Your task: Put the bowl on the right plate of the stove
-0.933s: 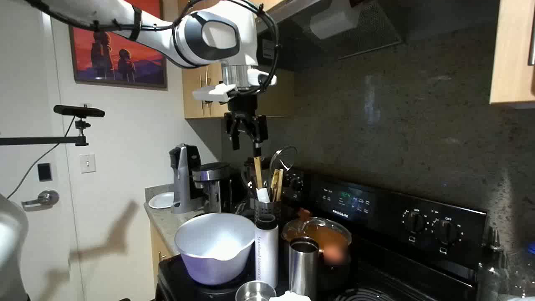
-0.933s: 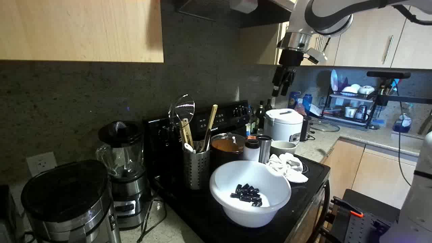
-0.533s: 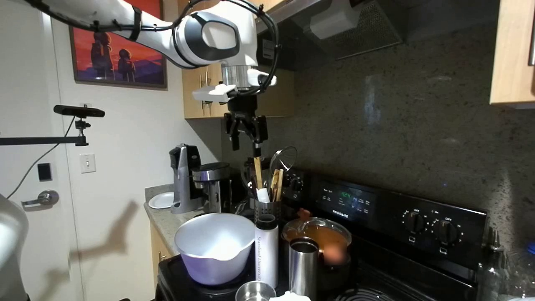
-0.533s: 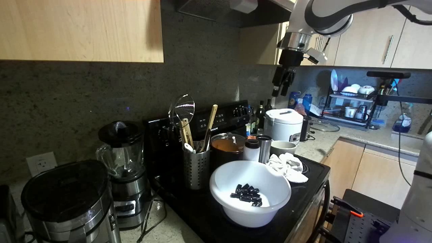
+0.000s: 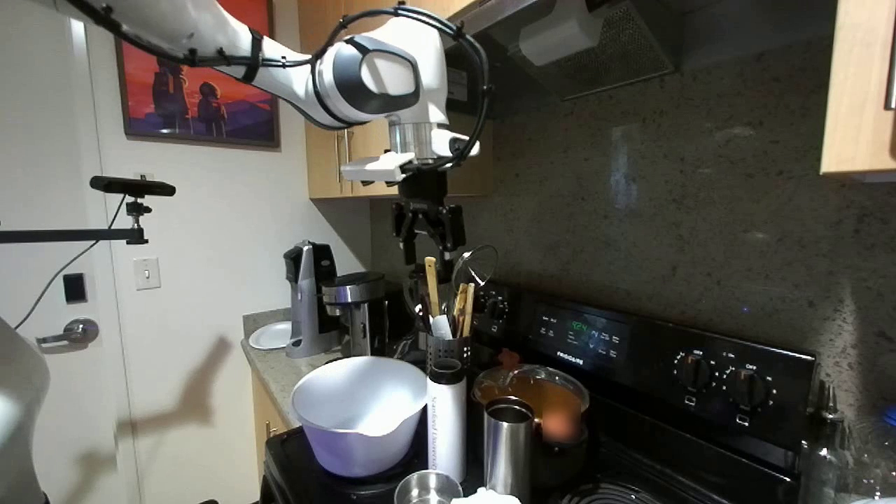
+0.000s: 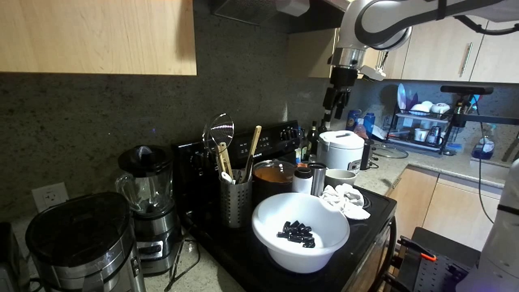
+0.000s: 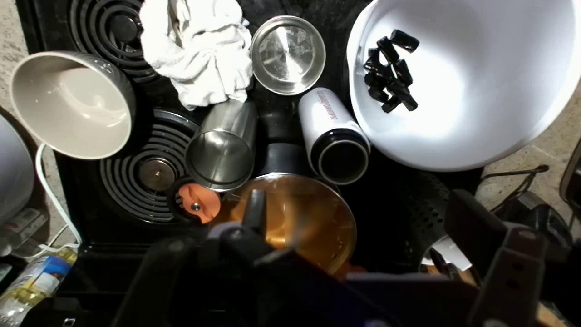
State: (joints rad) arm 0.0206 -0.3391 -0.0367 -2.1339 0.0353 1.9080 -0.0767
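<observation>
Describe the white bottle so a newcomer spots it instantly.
On the black stove, find the big white bowl holding black pieces. Right beside it stands the white bottle. Unlike the bare steel tumbler on its other side, it is white with a black top and lettering.

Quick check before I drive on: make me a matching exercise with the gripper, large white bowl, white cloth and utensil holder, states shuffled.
Things
1. gripper
2. large white bowl
3. white cloth
4. utensil holder

States
A. lying crumpled on the stove
B. open, raised above the stove
C. has wooden handles sticking out of the top
D. has small black pieces inside

Pairs: 1-B; 2-D; 3-A; 4-C
</observation>
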